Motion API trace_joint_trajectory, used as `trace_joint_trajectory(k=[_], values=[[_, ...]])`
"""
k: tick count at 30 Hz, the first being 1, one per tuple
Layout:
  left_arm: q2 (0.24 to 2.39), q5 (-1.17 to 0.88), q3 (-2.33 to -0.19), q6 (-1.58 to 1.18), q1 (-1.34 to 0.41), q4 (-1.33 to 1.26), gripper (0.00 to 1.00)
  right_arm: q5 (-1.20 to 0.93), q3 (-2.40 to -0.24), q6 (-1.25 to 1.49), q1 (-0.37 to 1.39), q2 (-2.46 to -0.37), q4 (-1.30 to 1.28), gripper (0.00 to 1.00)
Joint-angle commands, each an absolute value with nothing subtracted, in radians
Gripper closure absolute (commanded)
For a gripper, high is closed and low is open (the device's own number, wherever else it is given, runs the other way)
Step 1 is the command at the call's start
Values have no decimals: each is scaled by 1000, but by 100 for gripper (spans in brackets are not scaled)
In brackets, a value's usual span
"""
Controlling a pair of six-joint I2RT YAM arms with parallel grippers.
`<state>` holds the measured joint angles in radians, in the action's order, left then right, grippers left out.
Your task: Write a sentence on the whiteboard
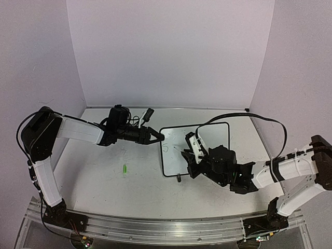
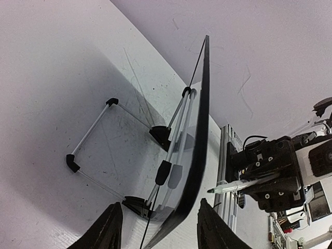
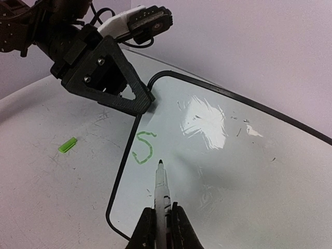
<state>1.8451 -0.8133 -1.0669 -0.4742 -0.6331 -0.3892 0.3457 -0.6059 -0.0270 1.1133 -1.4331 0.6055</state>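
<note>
Left end effector (image 1: 158, 136) is standing open astride whiteboard's (image 1: 212, 136) 10 o'clock corner, right end effector (image 3: 162, 225) is pinching pen (image 3: 161, 181): unclamped board is risking sliding under strokes.

Robotics lab cell: white backdrop panels (image 1: 171, 52), 2 arms (image 1: 78, 132) bolted to alu rail (image 1: 166, 231).

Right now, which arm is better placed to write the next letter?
Right: the right claw is shut on the marker, tip beside the green S. The left claw, open, only straddles the whiteboard edge.
</note>
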Motion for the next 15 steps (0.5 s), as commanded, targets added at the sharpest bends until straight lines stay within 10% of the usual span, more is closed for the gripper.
trace_joint_trajectory(k=[1,15], values=[[1851,-864,-1167,-496,-626,-407,49,317,-677,-42,1112,-1466,630,100],[1870,-889,-1138,-408,-626,-405,76,349,-727,-42,1112,-1531,589,100]])
